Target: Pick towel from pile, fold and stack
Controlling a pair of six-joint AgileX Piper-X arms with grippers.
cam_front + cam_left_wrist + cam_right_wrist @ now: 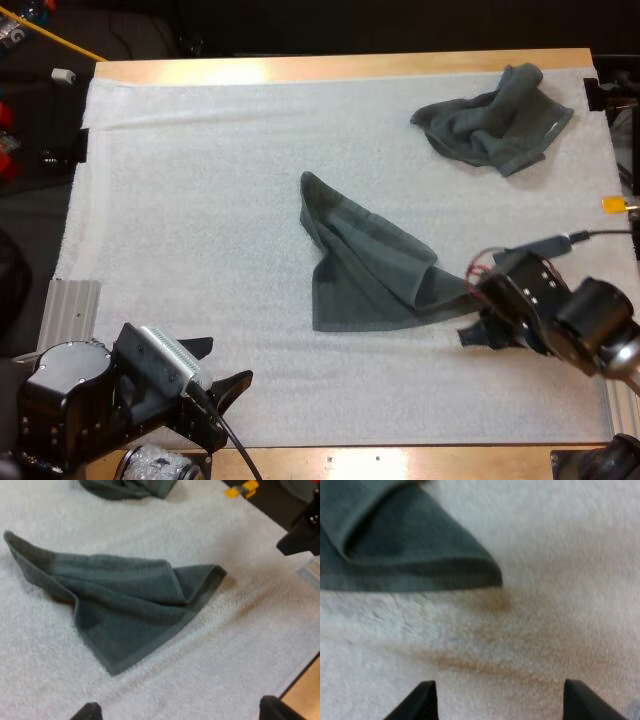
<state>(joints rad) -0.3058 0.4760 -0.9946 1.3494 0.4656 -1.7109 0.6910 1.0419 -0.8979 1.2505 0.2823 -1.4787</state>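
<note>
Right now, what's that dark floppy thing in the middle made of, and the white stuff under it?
The half-folded dark grey-green towel looks like soft terry cloth, probably cotton: matte, fuzzy, with a flat woven border along its edges. The white mat beneath it looks like thin foam or fleece, I cannot tell which: pale, finely pebbled, no shine.

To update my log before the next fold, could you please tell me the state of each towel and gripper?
Middle towel: lying loose on the white mat, partly folded over itself, not held.
Crumpled towel: bunched near the mat's far right corner, not held.
Left gripper: open, holding nothing.
Right gripper: open, just short of the middle towel's corner.
</note>
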